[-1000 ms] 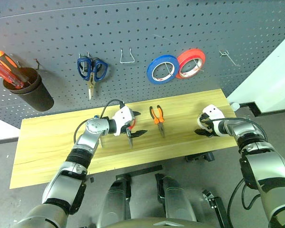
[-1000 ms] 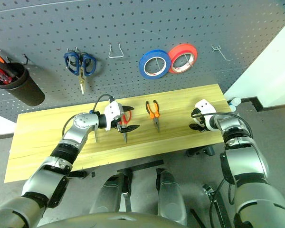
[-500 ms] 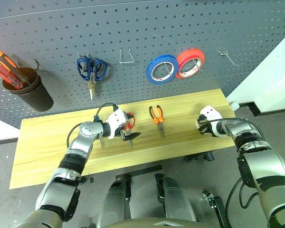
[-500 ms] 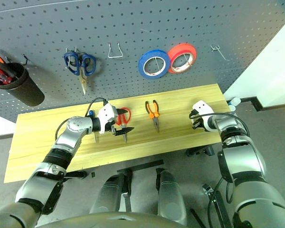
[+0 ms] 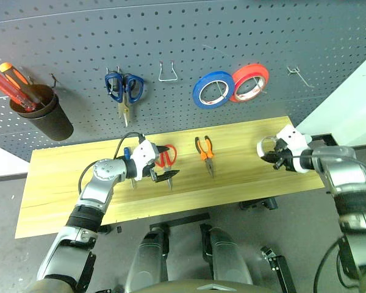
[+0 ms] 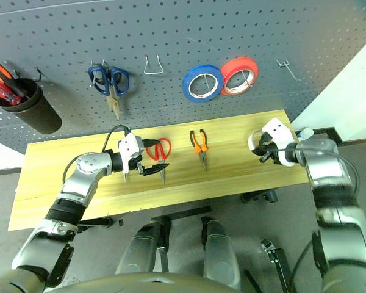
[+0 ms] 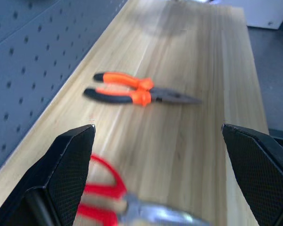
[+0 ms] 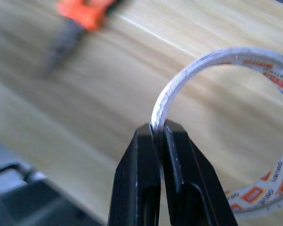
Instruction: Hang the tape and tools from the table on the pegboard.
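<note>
right end effector [image 8: 156,129]: pinched shut on thin wall of small whitish ring-shaped tape roll [image 8: 236,127] | left end effector [image 7: 158,141]: wide open, nothing held, red-handled scissors [image 7: 104,197] just below | risk: roll could be twisted loose and dropped onto the light wood surface [image 5: 244,152]

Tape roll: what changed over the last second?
The right hand closed on the tape and lifted it off the table. The left hand drew back, open. Pliers, red scissors and pegboard items stayed put.

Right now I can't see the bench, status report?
Right gripper shut on whitish tape roll. Left gripper open over red-handled scissors. Nothing blocking.
</note>
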Robot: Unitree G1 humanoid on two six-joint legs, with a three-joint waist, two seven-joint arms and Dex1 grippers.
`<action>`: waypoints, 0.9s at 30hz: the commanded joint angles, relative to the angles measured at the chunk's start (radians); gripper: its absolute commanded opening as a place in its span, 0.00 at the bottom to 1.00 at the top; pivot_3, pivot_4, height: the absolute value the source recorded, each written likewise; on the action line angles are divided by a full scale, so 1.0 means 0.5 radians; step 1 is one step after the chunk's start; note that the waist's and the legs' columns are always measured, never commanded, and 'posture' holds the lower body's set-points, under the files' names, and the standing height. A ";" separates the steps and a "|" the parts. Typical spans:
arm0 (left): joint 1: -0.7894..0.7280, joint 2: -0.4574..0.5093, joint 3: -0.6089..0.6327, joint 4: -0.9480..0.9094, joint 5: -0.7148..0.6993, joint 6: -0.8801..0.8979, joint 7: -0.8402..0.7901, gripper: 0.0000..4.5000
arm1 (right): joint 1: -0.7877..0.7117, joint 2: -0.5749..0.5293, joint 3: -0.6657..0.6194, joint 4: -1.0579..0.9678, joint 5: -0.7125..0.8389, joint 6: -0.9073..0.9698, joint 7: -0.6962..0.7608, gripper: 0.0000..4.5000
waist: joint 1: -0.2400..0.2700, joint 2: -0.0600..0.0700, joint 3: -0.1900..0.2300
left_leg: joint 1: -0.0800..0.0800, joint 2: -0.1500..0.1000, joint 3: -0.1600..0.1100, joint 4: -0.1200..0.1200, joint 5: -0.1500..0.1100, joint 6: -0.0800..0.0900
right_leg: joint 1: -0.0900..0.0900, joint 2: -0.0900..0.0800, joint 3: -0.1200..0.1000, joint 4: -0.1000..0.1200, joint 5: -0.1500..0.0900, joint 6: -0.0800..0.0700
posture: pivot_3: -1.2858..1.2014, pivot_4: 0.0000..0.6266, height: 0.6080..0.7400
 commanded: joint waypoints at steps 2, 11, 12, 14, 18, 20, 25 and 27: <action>0.019 0.041 0.079 -0.111 -0.084 -0.005 0.010 1.00 | 0.149 -0.016 -0.374 -0.640 0.195 0.267 -0.203 0.00 | -0.002 0.001 -0.002 | -0.001 0.000 0.001 0.004 0.001 -0.002 | 0.003 0.000 0.000 -0.006 0.007 0.000 | 0.47 0.29 1.00; -0.082 0.005 0.183 -0.255 -0.388 -0.040 -0.165 1.00 | -0.046 0.099 -0.574 -0.672 0.238 0.108 -0.687 0.00 | -0.016 0.005 -0.074 | -0.029 0.012 0.011 0.024 -0.002 -0.004 | 0.000 0.007 -0.001 -0.048 0.037 -0.010 | 0.46 0.21 1.00; -0.105 0.003 0.191 -0.269 -0.412 -0.034 -0.179 1.00 | -0.074 0.102 -0.567 -0.620 0.229 0.050 -0.721 0.00 | -0.015 0.006 -0.078 | -0.032 0.012 0.014 0.026 -0.001 0.000 | -0.003 0.006 0.000 -0.047 0.039 -0.007 | 0.46 0.20 1.00; -0.145 0.004 0.198 -0.288 -0.440 -0.026 -0.191 1.00 | -0.122 0.101 -0.547 -0.524 0.221 -0.025 -0.774 0.00 | -0.010 0.006 -0.086 | -0.033 0.011 0.026 0.028 0.000 0.003 | -0.003 0.006 0.002 -0.047 0.042 -0.001 | 0.46 0.19 1.00; -0.246 0.022 0.199 -0.341 -0.479 0.093 -0.175 1.00 | -0.284 0.065 -0.473 -0.193 0.153 -0.261 -0.845 0.00 | -0.015 0.008 -0.115 | -0.032 0.009 0.031 0.030 0.000 0.008 | -0.001 0.006 0.003 -0.047 0.045 0.002 | 0.47 0.17 1.00; -0.284 0.019 0.206 -0.346 -0.486 0.128 -0.154 1.00 | -0.363 0.064 -0.448 -0.045 0.133 -0.350 -0.871 0.00 | -0.018 0.010 -0.119 | -0.031 0.006 0.032 0.031 0.001 0.010 | -0.001 0.007 0.005 -0.045 0.045 0.004 | 0.47 0.16 1.00; -0.398 -0.013 0.227 -0.313 -0.490 0.197 -0.062 1.00 | -0.589 0.077 -0.369 0.479 0.098 -0.637 -0.861 0.00 | -0.019 0.012 -0.144 | -0.031 0.006 0.034 0.031 0.002 0.011 | -0.001 0.009 0.006 -0.045 0.050 0.012 | 0.47 0.13 1.00; -0.442 -0.018 0.229 -0.283 -0.467 0.205 -0.023 1.00 | -0.664 0.082 -0.318 0.695 0.073 -0.770 -0.838 0.00 | -0.018 0.011 -0.155 | -0.031 0.005 0.035 0.031 0.002 0.011 | 0.000 0.010 0.007 -0.046 0.050 0.013 | 0.48 0.12 1.00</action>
